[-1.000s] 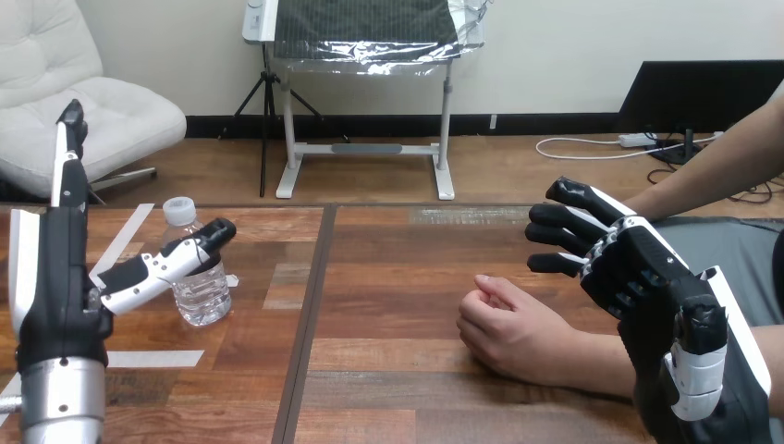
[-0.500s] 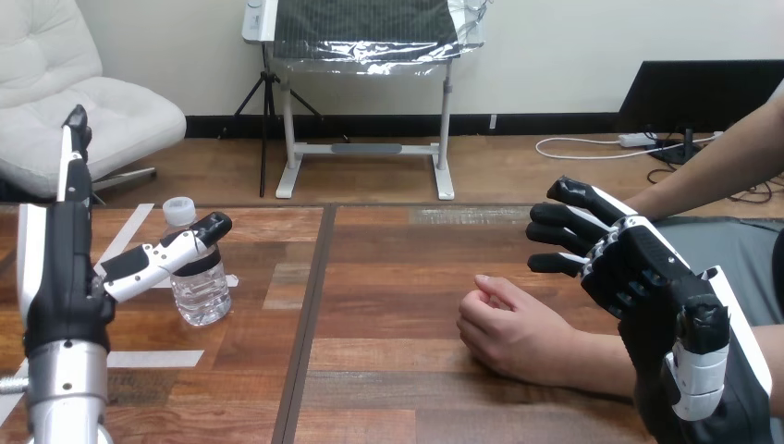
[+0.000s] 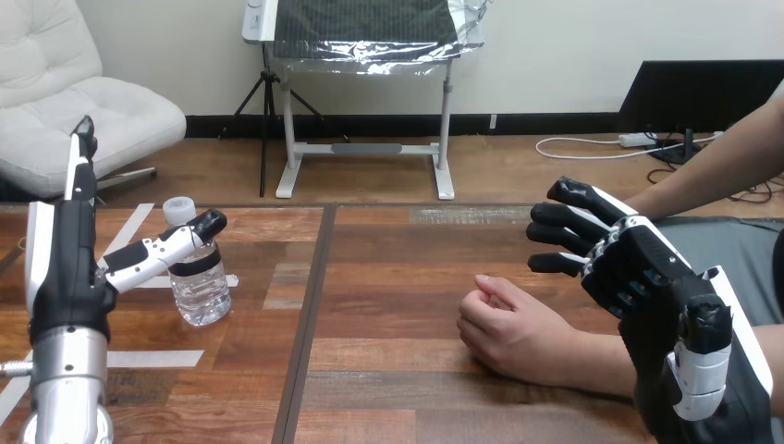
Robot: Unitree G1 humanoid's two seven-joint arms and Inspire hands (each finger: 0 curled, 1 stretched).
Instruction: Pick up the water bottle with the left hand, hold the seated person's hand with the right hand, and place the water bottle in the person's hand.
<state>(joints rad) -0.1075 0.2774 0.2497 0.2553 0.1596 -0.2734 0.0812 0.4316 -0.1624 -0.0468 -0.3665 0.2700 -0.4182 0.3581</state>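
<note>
A clear water bottle (image 3: 200, 277) with a white cap and a black band stands upright on the left half of the wooden table (image 3: 388, 268). My left hand (image 3: 69, 259) is open just left of it, fingers pointing up and the thumb reaching in front of the bottle's neck. The person's hand (image 3: 513, 333) rests on the table at the right, loosely closed, its forearm running off to the right. My right hand (image 3: 638, 268) hovers open above and to the right of it, apart from it, fingers pointing left.
White tape strips (image 3: 157, 359) lie on the table near the bottle. A dark seam (image 3: 310, 314) runs down the middle of the table.
My left hand has slid a little to the right and forward, and its thumb is still in front of the bottle's upper part. The right hand and the person's hand have not moved.
</note>
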